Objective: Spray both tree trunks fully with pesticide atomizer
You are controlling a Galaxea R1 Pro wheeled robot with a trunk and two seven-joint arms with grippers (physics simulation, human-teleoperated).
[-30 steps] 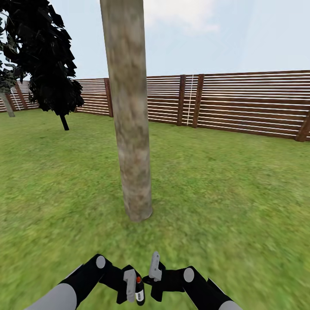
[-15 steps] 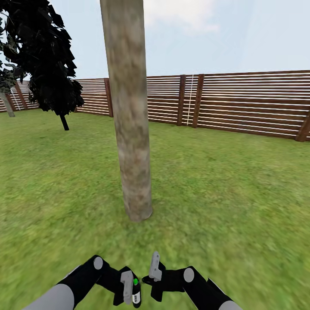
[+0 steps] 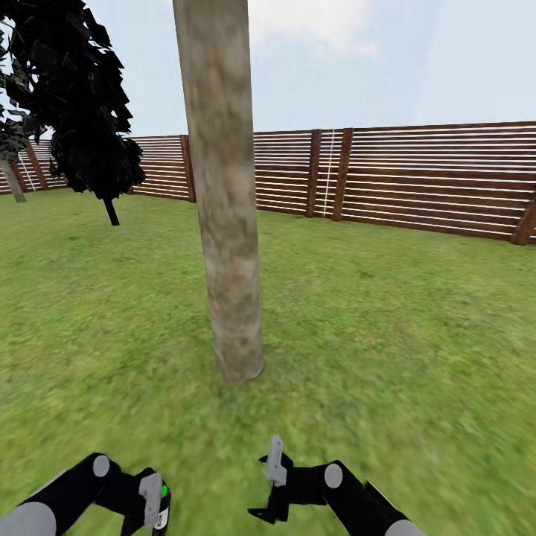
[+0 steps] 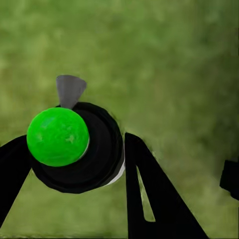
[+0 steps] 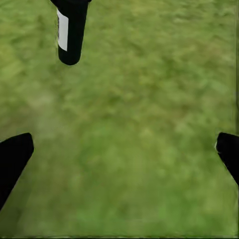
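A: Item one, the left gripper (image 3: 158,505). What did you record?

B: Low at the left of the head view, over the lawn (image 3: 417,313). Its fingers (image 4: 154,194) were pinched on the pesticide atomizer (image 3: 161,508), a black bottle with a white label and a green cap. In the left wrist view the atomizer (image 4: 74,147) sat between the two black fingers, cap toward the camera, a grey nozzle tip jutting from behind the cap.

A: Item two, the right gripper (image 3: 274,476).

B: Near the bottom centre of the head view, apart from the left one, holding nothing. In the right wrist view its fingertips (image 5: 14,157) stood at opposite edges of the picture, spread wide, grass between them. The atomizer (image 5: 69,31) also showed there, hanging above the grass.

A: Item three, the tree trunk (image 3: 223,193).

B: Thick, straight, grey-brown with mottled pale bark, rising from the lawn ahead of both grippers and running off the top of the head view. The atomizer was short of it, not touching.

A: Surroundings?

B: A brown slatted wooden fence (image 3: 417,175) along the far side of the garden. A narrow black-foliaged tree (image 3: 82,112) on a thin dark stem, far left near the fence. Pale cloudy sky above
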